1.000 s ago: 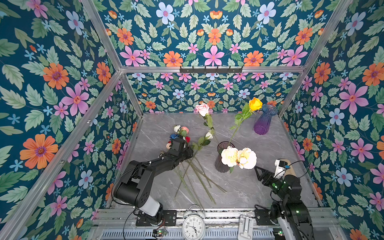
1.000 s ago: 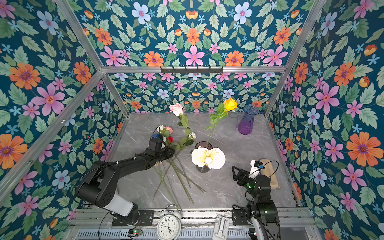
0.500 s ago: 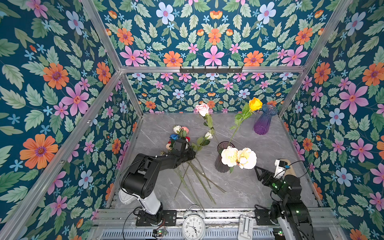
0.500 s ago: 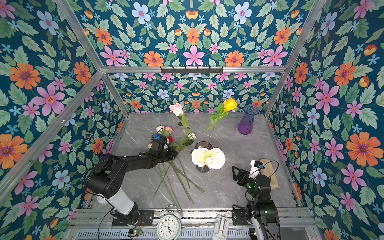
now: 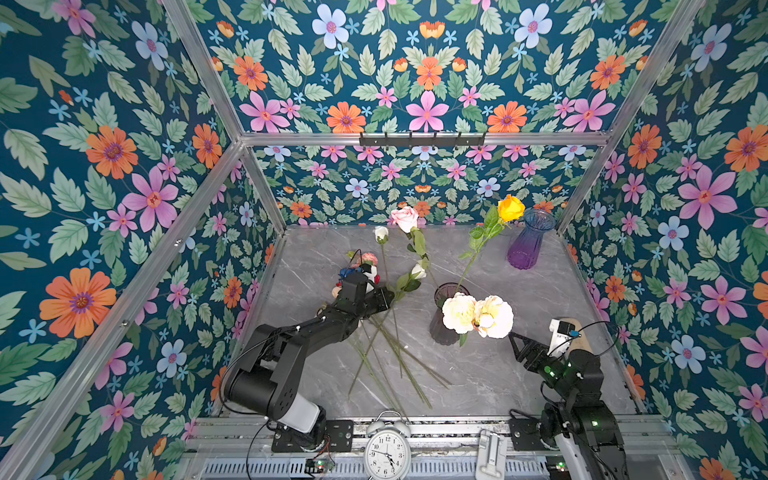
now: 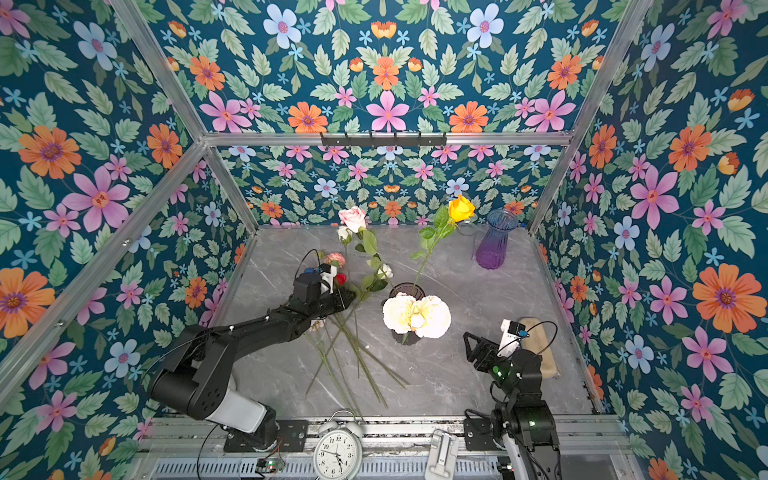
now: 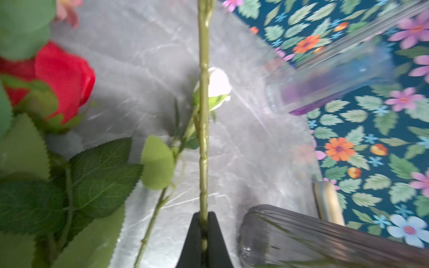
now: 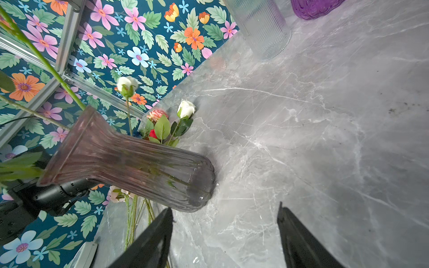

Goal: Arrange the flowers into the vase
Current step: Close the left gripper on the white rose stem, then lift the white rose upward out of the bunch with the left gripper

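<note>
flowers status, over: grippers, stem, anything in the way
Left gripper shut on a green stem, among the loose flowers. Right gripper open, empty, near the dark vase. Cream blooms, yellow rose already in that vase, may crowd entry.

Ribbed smoky glass vase (image 8: pixel 139 167), smooth grey marble-look tabletop (image 8: pixel 325 139), waxy plastic stem (image 7: pixel 203 139), brushed aluminium frame (image 5: pixel 299 139).

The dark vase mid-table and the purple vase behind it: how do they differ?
The dark vase holds cream peonies and a yellow rose; the purple vase stands empty. The dark vase is smoky grey-brown throughout; the purple vase fades to blue at its rim. Both are upright ribbed glass.
</note>
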`<state>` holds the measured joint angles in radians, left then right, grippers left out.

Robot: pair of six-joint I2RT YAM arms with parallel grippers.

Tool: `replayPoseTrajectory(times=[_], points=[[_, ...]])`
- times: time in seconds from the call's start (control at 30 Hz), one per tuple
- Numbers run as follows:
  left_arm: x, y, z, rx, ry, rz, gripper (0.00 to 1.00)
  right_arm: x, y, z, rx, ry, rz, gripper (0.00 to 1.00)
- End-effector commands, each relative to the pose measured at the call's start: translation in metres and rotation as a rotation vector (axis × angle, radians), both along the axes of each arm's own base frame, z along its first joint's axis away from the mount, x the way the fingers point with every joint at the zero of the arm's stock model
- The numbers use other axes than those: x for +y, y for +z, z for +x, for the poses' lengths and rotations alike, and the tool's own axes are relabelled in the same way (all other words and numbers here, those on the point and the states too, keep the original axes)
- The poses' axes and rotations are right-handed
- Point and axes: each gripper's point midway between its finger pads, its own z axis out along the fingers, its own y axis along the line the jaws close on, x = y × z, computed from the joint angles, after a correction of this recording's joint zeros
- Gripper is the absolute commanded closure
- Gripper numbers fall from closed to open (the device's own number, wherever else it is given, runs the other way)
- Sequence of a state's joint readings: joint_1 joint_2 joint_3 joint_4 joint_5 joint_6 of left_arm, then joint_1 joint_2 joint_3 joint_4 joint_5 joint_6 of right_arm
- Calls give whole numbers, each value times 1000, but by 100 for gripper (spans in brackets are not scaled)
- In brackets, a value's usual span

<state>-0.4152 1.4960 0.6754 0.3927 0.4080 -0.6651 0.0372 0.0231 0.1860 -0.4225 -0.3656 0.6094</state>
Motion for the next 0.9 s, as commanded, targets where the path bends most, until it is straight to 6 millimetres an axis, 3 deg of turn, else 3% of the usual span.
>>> replayPoseTrajectory(times=[0.0, 0.1, 0.2, 0.37, 0.47, 0.67, 0.87], points=[[-4, 48, 1, -131, -7, -94, 100, 0, 2, 0, -5, -2, 4, 27], [11, 89, -3, -242, 62, -127, 100, 0, 2, 0, -4, -2, 5, 27], [29, 143, -16, -397, 133, -181, 100, 0, 2, 0, -3, -3, 4, 27], [64, 258, -72, -822, 189, -441, 100, 0, 2, 0, -5, -2, 4, 27], [80, 306, -108, -1046, 183, -564, 100, 0, 2, 1, -7, -1, 6, 27], [70, 366, -175, -1386, -56, -741, 100, 0, 2, 1, -4, -2, 6, 27], [26, 384, -199, -1570, -211, -677, 100, 0, 2, 1, -3, -1, 5, 27]])
